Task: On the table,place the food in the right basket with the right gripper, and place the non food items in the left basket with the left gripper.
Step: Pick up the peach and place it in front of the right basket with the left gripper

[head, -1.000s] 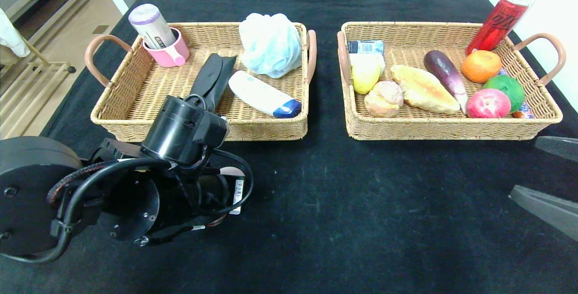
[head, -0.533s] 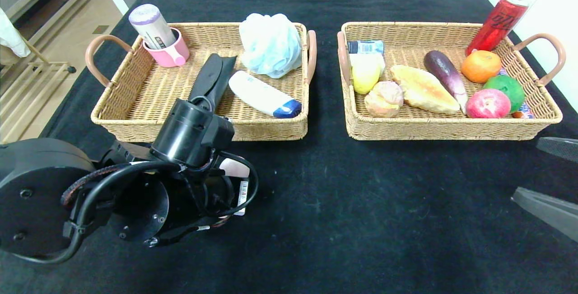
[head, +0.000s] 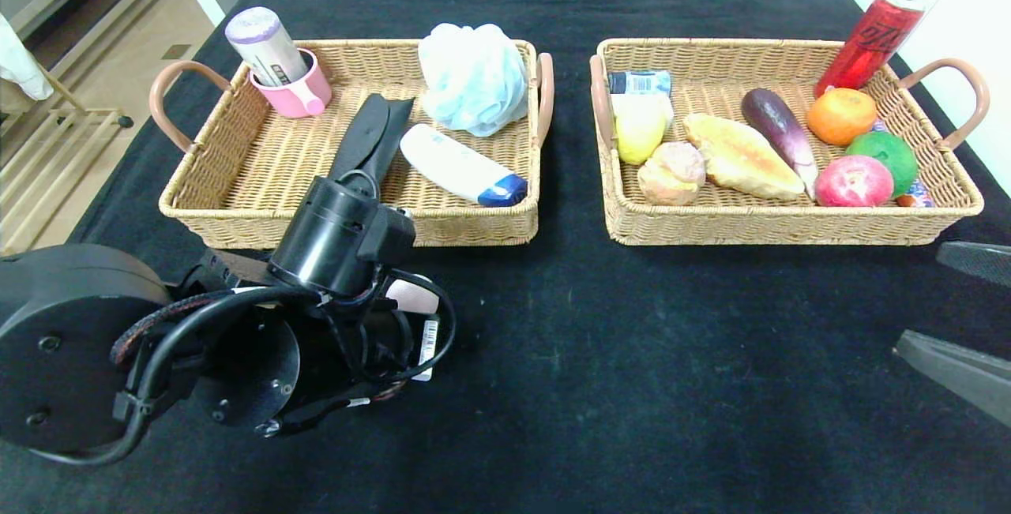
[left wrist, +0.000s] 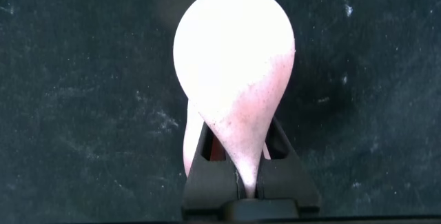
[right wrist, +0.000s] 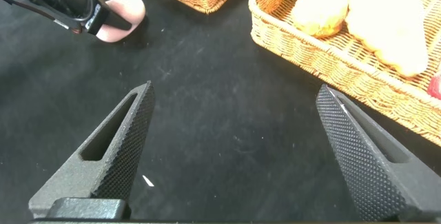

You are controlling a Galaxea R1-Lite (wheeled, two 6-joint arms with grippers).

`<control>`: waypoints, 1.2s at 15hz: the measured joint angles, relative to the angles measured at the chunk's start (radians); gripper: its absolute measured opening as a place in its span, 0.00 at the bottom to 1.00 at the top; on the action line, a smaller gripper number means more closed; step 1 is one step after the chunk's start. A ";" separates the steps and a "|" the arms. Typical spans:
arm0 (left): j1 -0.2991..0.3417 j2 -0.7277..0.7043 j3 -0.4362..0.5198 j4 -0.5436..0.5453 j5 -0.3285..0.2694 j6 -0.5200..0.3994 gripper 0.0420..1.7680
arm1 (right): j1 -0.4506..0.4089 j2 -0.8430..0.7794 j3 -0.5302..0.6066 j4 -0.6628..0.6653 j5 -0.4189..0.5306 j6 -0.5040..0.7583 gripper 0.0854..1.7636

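Our left gripper (left wrist: 241,162), fingers pinching a pink sponge (left wrist: 234,79), has just closed on it down at the table top; delivery is still ahead. Our right gripper (right wrist: 234,148) waits, fingers spread, below the right basket (head: 790,226).

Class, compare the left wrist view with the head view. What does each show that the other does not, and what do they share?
Only the left wrist view shows the left hand shut on the narrow end of a pink teardrop-shaped sponge.

Only the head view shows the left basket with a bath pouf and lotion tube, the right basket with bread, an eggplant and an orange, and the open right hand parked at the table's right edge.

Both show the black tablecloth and the sponge, though the arm mostly hides it in the head view.
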 joint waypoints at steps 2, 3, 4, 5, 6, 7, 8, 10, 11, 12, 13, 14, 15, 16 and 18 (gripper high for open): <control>-0.003 -0.015 -0.001 0.007 0.011 0.008 0.07 | 0.000 0.000 0.000 0.000 -0.006 0.000 0.97; -0.009 -0.027 -0.004 0.011 0.014 0.020 0.07 | 0.000 0.000 -0.001 0.000 -0.011 -0.001 0.97; -0.017 -0.041 -0.008 0.010 0.014 0.034 0.07 | 0.000 0.000 -0.004 0.000 -0.022 -0.002 0.97; -0.028 -0.054 -0.016 0.009 0.012 0.039 0.07 | 0.000 0.000 -0.008 0.001 -0.032 -0.003 0.97; -0.044 -0.065 -0.034 0.006 0.006 0.039 0.07 | 0.001 0.000 -0.010 0.001 -0.039 -0.003 0.97; -0.063 -0.073 -0.054 0.007 0.003 0.040 0.07 | 0.002 0.000 -0.011 0.001 -0.040 -0.003 0.97; -0.087 -0.076 -0.078 0.007 -0.001 0.041 0.07 | 0.003 0.000 -0.013 0.001 -0.041 -0.003 0.97; -0.145 -0.064 -0.139 0.006 -0.023 0.050 0.07 | 0.002 -0.002 -0.019 0.002 -0.041 -0.002 0.97; -0.171 -0.047 -0.169 0.005 -0.026 0.053 0.07 | 0.002 -0.004 -0.021 0.002 -0.041 -0.002 0.97; -0.202 -0.024 -0.200 0.004 -0.029 0.054 0.07 | 0.002 -0.006 -0.022 0.003 -0.042 -0.002 0.97; -0.229 0.002 -0.230 0.001 -0.030 0.055 0.07 | 0.002 -0.010 -0.023 0.003 -0.042 -0.001 0.97; -0.251 0.029 -0.254 0.002 -0.030 0.055 0.07 | 0.001 -0.013 -0.024 0.003 -0.043 -0.002 0.97; -0.277 0.058 -0.281 0.001 -0.030 0.055 0.07 | 0.001 -0.018 -0.025 0.004 -0.043 -0.001 0.97; -0.302 0.082 -0.304 0.001 -0.033 0.054 0.07 | -0.001 -0.023 -0.027 0.004 -0.043 -0.001 0.97; -0.338 0.127 -0.340 -0.009 -0.043 0.054 0.07 | -0.010 -0.031 -0.037 0.008 -0.056 0.000 0.97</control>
